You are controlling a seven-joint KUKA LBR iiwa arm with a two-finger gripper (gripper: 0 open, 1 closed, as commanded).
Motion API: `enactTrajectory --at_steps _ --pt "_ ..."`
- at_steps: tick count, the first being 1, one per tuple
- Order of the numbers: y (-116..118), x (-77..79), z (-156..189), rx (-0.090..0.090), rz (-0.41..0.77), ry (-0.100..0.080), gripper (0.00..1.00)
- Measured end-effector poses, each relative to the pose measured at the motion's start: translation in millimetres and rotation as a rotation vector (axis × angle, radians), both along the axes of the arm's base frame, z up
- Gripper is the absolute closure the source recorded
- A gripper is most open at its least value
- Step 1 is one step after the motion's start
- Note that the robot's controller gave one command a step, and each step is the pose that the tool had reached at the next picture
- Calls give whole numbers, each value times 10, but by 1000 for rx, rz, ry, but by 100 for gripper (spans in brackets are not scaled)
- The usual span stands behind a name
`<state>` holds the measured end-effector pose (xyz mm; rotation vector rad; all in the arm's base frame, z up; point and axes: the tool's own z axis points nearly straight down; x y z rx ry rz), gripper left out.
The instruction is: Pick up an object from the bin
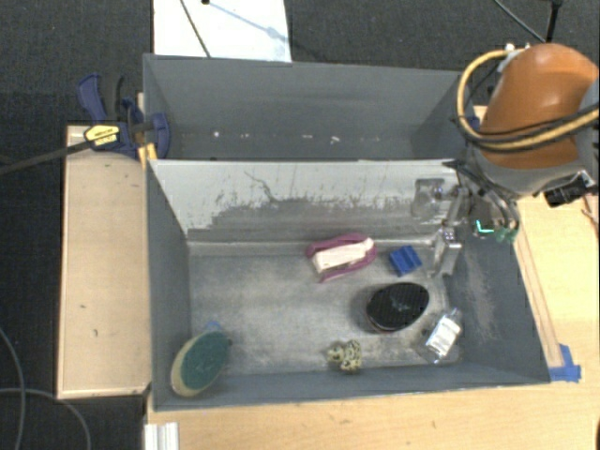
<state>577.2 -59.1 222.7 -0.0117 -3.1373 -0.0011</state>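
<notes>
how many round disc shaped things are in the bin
2: a black disc right of centre, near the gripper, and a green disc in the near left corner. The arm may hide more at the right wall.

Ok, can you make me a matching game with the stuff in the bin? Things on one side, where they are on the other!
Things:
1. green disc
2. black disc
3. blue block
4. pink thing

Places:
a. just left of the end effector in the camera view
b. near-left corner of the bin
c. middle of the bin, close to the back wall
d. just in front of the blue block

Pairs: 1-b, 2-d, 3-a, 4-c
</notes>
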Motion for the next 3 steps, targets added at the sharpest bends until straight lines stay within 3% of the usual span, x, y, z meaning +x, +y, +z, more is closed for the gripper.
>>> enactTrajectory --at_steps 1,2,3 --pt "202 -833 -1559 2 204 0 0" --pt "-169 -998 -1212 -2 216 -9 0" --pt "-195 -977 -1151 -1 380 -10 0"
